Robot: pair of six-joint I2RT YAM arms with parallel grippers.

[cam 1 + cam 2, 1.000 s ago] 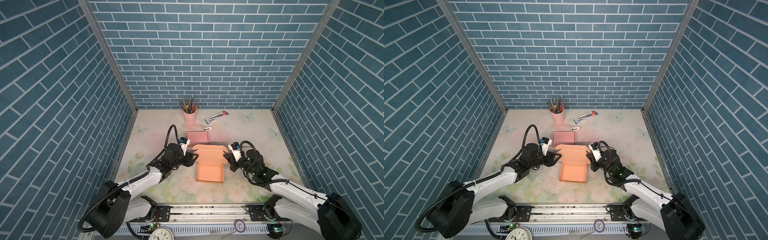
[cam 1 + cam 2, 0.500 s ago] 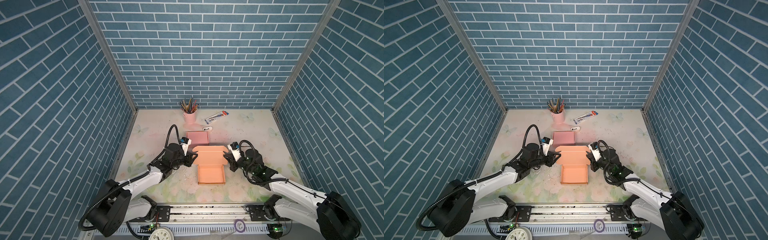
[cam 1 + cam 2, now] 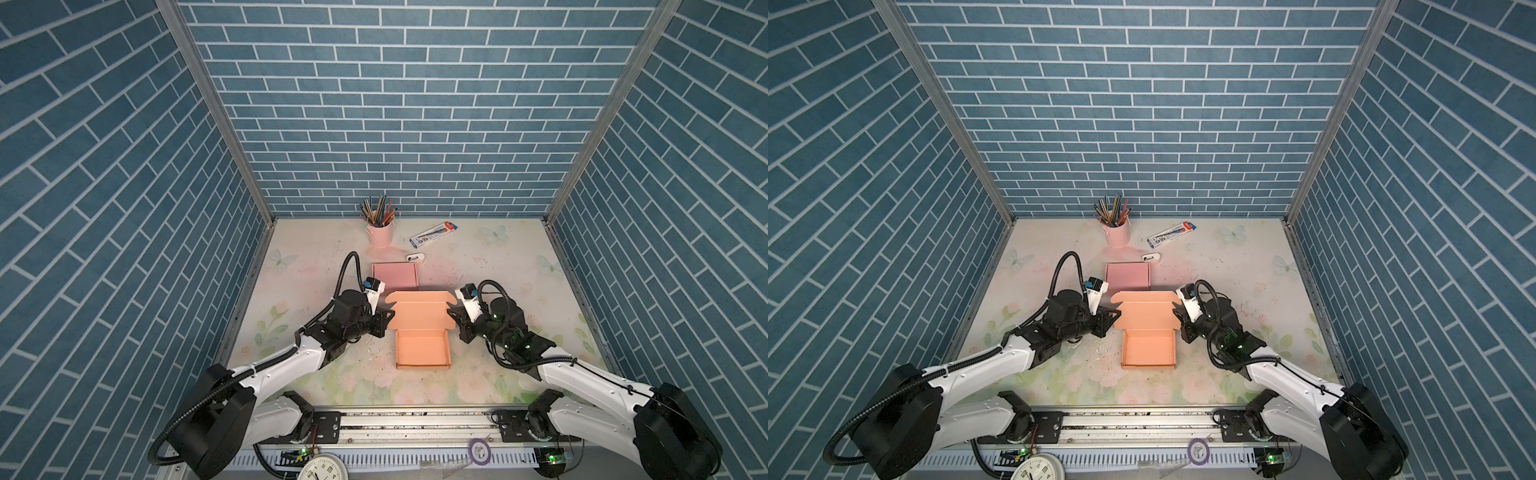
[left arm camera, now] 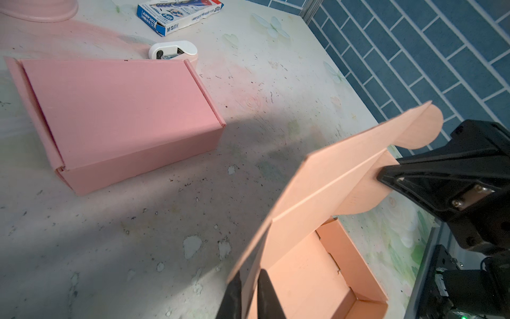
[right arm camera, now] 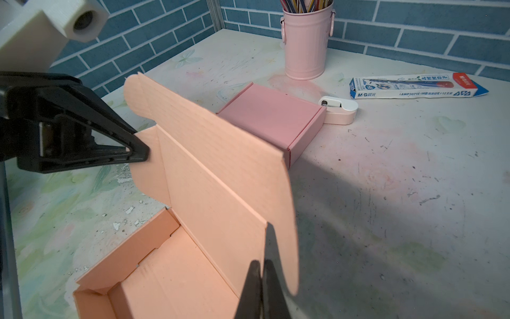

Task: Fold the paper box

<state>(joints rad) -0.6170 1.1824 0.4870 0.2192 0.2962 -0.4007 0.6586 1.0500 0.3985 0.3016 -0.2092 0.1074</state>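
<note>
Holding the raised lid [image 3: 419, 309] of the orange paper box [image 3: 422, 353] at both ends, I see the left gripper [image 3: 388, 319] pinching the lid's left side flap and the right gripper [image 3: 452, 319] clenched on its right side flap. In each wrist view the card sits between dark fingertips. The box rests mid-table, between the two arms. The lid's long axis runs left to right, hinged along the tray's far wall, and the open tray lies on the near side of the jaws. I judge the closing swing must come toward the near edge, with both arms equally close. The tray is empty. Farther off stand a shut pink box [image 3: 395, 275], contents hidden, and a pink cup [image 3: 380, 236] holding pencils.
</note>
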